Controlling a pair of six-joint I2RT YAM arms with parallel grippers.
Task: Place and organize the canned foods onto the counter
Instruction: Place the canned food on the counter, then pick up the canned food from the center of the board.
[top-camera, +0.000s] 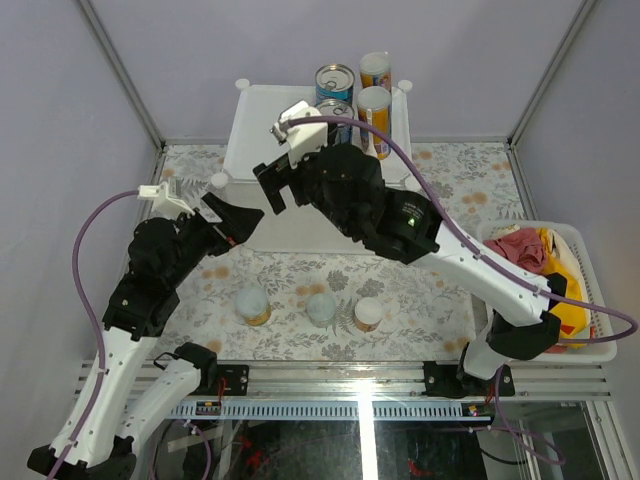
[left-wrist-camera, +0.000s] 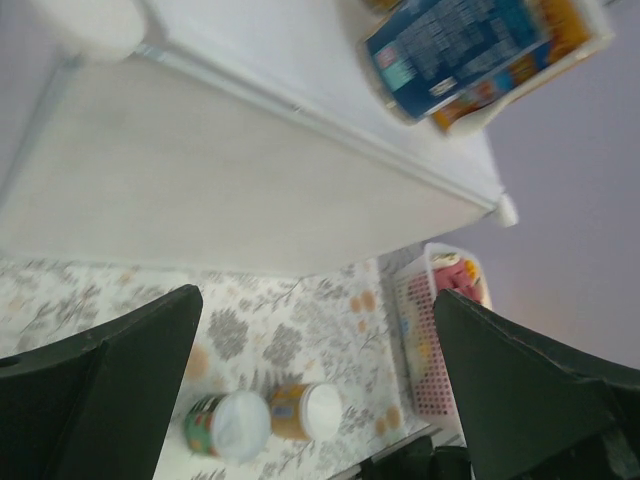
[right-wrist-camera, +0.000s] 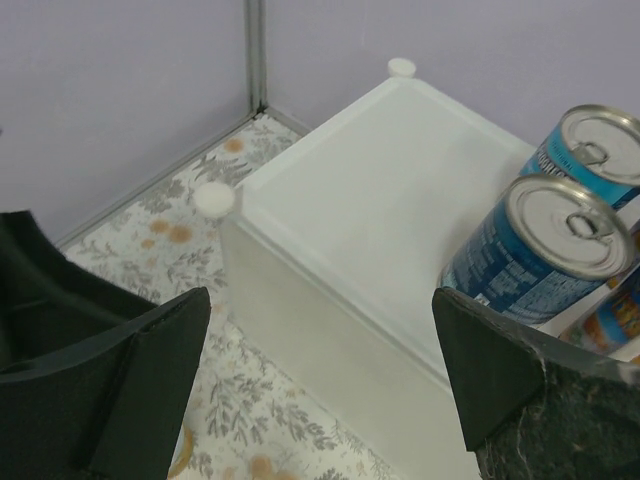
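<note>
Right end effector (top-camera: 275, 188): spread apart, nothing held, poised above the front-left part of the large white cube-shaped plastic cabinet (top-camera: 262, 120), arm stretched far forward and across. Left end effector (top-camera: 235, 218): likewise spread and empty, raised beside the cabinet's front wall, elbow folded, wrist tipped upward. Four containers already grouped at the cabinet's back right (two blue-labelled metal tins (top-camera: 335, 80), two tall yellow-orange cylinders (top-camera: 374, 105)), probably packed close to keep the bare top free for more. Three short pale-lidded cans (top-camera: 322, 308) in a row on the floral-patterned surface (top-camera: 450, 170), near the bases, not yet fetched.
</note>
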